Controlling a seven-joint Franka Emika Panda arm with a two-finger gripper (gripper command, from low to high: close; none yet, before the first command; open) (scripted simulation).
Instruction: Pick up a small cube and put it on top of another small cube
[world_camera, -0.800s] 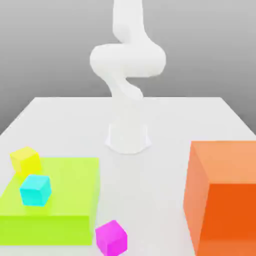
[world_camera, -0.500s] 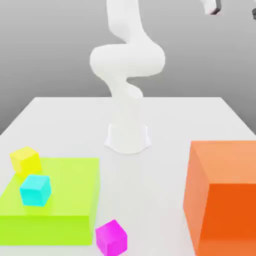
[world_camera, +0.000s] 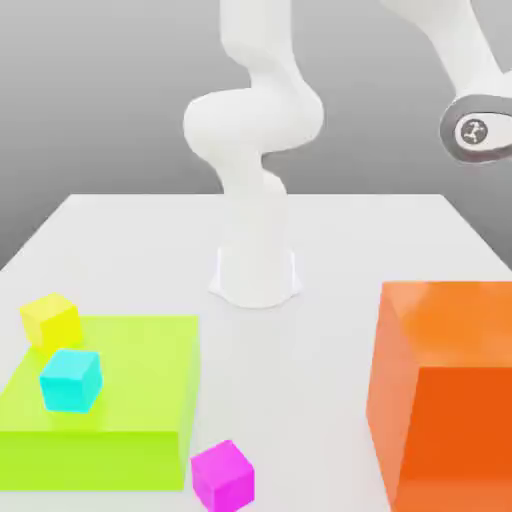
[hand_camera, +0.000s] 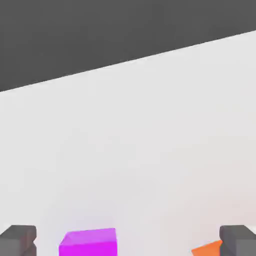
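In the hand view, a small violet-purple cube (hand_camera: 89, 242) rests on the white table between my two dark fingertips (hand_camera: 17, 240), nearer to this one than to the other. My gripper (hand_camera: 127, 241) is open, high above the table and holding nothing. A corner of the orange block (hand_camera: 207, 247) pokes in beside the other fingertip. In the exterior view the arm's wrist (world_camera: 475, 130) hangs high above the huge orange block (world_camera: 445, 390) at the exterior view's right.
A flat lime-green slab (world_camera: 110, 400) lies at the exterior view's left with a cyan cube (world_camera: 70, 380) on it. A yellow cube (world_camera: 50, 320) sits at its far corner and a magenta cube (world_camera: 222, 475) at its near corner. The arm's base (world_camera: 256, 275) stands mid-table.
The arm's forearm and wrist have swung into the exterior view at the upper right and come lower. The cubes and blocks have not moved.
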